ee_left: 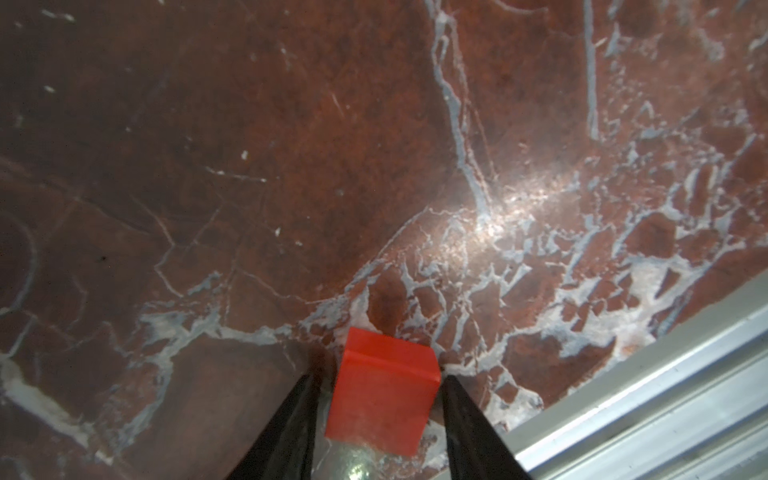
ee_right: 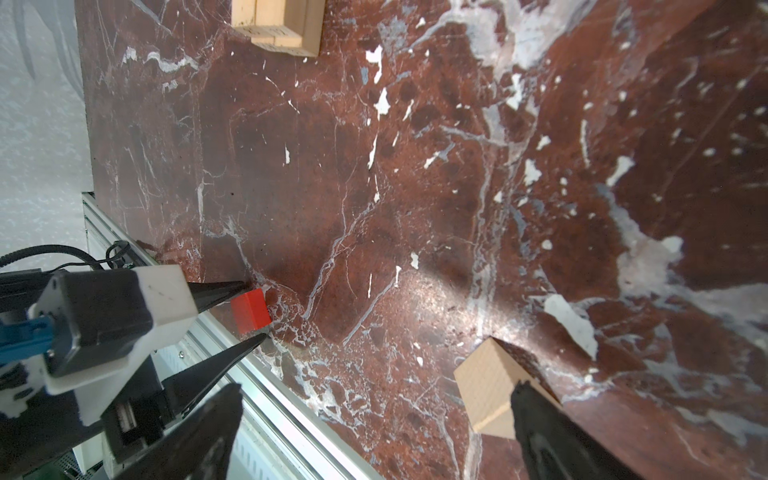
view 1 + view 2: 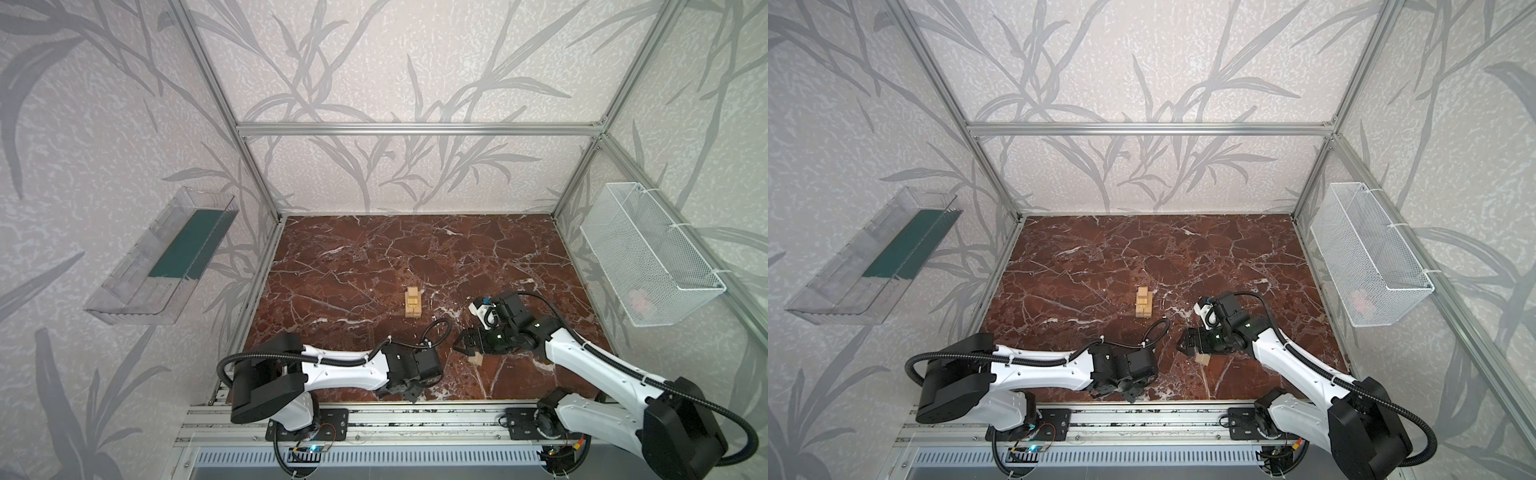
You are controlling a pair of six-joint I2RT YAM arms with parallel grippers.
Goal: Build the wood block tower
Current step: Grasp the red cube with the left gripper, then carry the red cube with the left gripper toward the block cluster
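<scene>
One tower, two loose cubes

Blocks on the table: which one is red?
The small red cube between the left pincer's tips. The loose cube and the tower are pale wood.

Both arms work low on the near side of the tower. The left arm stretches across from its base, wrist bent downward. The left end effector points down, jaws partly apart. The right arm angles in toward it. The right end effector, nearer the tower, has its jaws spread wide.
</scene>
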